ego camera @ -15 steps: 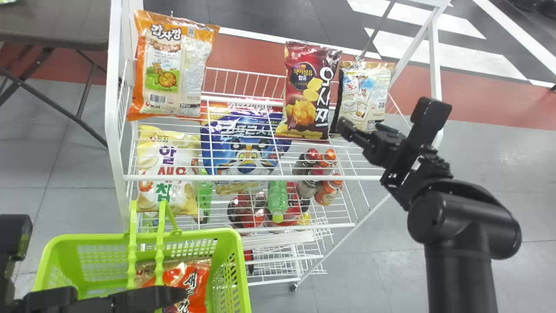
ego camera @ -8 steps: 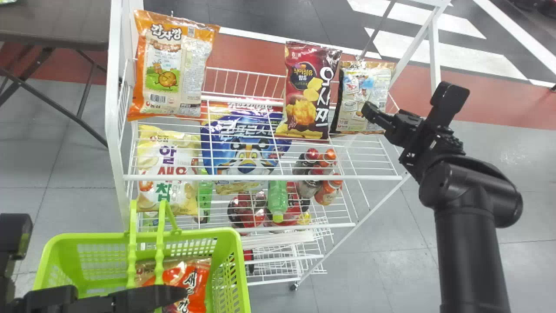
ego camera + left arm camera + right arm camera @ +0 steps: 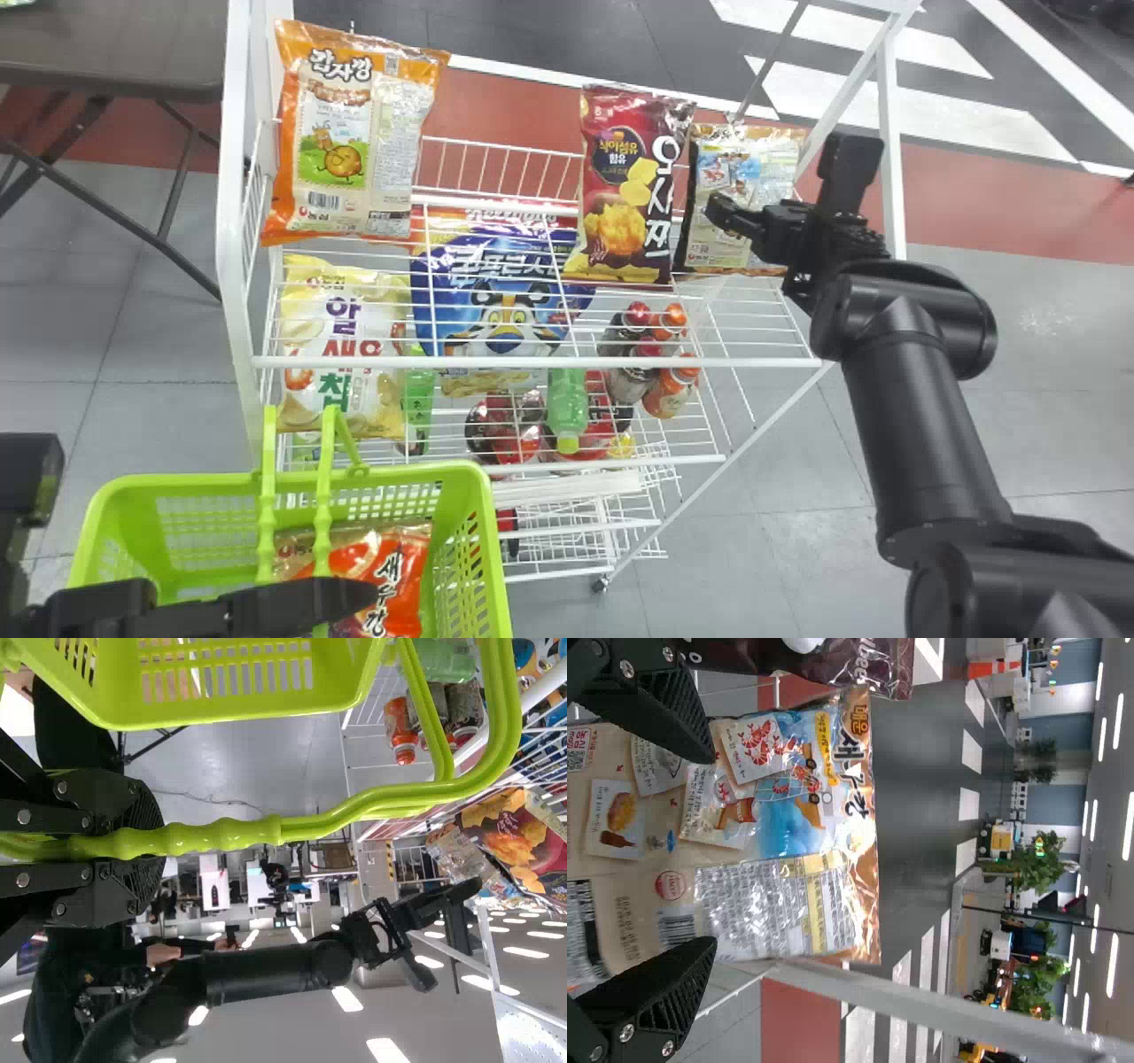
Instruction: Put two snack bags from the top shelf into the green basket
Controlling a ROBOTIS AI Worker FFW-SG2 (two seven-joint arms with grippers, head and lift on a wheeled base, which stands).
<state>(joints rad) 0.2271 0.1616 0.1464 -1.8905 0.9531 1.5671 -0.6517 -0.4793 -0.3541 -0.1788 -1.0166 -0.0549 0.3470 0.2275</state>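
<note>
In the head view my right gripper (image 3: 742, 223) is at the beige snack bag (image 3: 753, 164), which stands at the top shelf's right end. My left gripper (image 3: 292, 607) is low at the left, over the green basket (image 3: 483, 532), where a red-orange bag (image 3: 403, 567) lies. The left wrist view has my left gripper (image 3: 106, 843) shut on the basket's green handle (image 3: 226, 835). In the right wrist view the fingers of my right gripper (image 3: 702, 852) are spread wide, the beige bag (image 3: 775, 828) between and beyond them.
Beside the beige bag stands a dark red snack bag (image 3: 625, 186); an orange one (image 3: 345, 133) is at the top shelf's left end. Bags and bottles fill lower levels. A white post (image 3: 889, 151) rises just behind the right gripper.
My right gripper first shifted right and up, then came back left across the beige bag's front, its forearm swinging left. The left gripper and basket have stayed almost in place.
</note>
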